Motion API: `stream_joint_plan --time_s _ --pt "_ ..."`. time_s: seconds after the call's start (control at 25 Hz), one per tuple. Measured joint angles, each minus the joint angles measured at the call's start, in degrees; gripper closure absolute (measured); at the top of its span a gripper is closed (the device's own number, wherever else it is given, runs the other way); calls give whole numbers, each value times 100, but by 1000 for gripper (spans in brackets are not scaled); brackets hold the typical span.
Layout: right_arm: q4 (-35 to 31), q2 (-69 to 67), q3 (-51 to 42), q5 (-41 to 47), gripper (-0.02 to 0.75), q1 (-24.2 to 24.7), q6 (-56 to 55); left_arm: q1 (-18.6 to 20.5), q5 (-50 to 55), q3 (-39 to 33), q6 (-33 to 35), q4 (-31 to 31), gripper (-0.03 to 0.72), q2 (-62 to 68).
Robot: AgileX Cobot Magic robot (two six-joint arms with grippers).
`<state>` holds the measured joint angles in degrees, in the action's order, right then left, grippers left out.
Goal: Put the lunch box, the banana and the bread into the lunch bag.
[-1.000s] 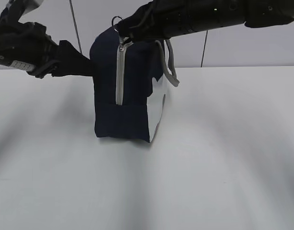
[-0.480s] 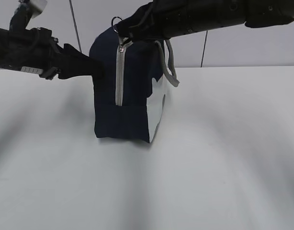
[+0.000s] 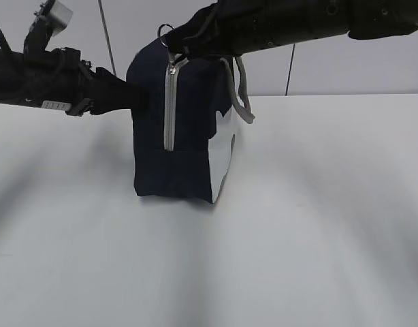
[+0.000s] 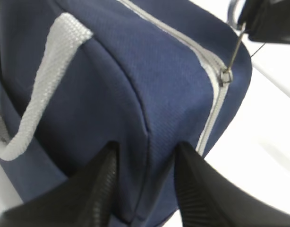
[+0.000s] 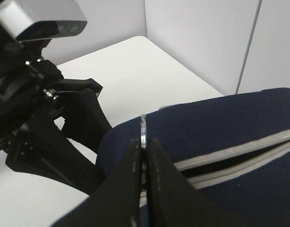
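Observation:
The navy lunch bag (image 3: 154,157) stands upright on the white table (image 3: 318,225), its grey zipper (image 3: 170,109) running down the near end. My right gripper (image 3: 173,49) is at the bag's top, shut on the metal ring pull (image 5: 143,127). In the right wrist view the zipper (image 5: 239,161) shows a narrow dark gap. My left gripper (image 3: 131,95) reaches in from the left, and its half-open fingers (image 4: 105,175) are closing around the seamed fabric corner of the lunch bag (image 4: 135,85). The lunch box, the banana and the bread are out of view.
A grey strap handle (image 3: 243,95) hangs over the bag's right side, and another handle (image 4: 46,85) lies near the left gripper. A grey wall with vertical seams stands behind the table.
My left arm has moved right to the bag's upper left end and its jaws have narrowed around the fabric. The right gripper and the bag have not moved.

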<state>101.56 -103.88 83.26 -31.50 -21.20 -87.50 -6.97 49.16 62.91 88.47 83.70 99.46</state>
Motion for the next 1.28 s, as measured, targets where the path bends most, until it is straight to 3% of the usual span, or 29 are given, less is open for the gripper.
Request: stream_joint_plan --time_s 0.36,0.56,1.28 --pt "0 0 0 -4 754 0 -45 0 36 0 19 83 504 0" --pt "9 0 0 -13 754 0 -95 0 125 0 19 90 673 32" --pt "-1 23 40 26 754 12 -478 0 163 0 -51 74 683 37"
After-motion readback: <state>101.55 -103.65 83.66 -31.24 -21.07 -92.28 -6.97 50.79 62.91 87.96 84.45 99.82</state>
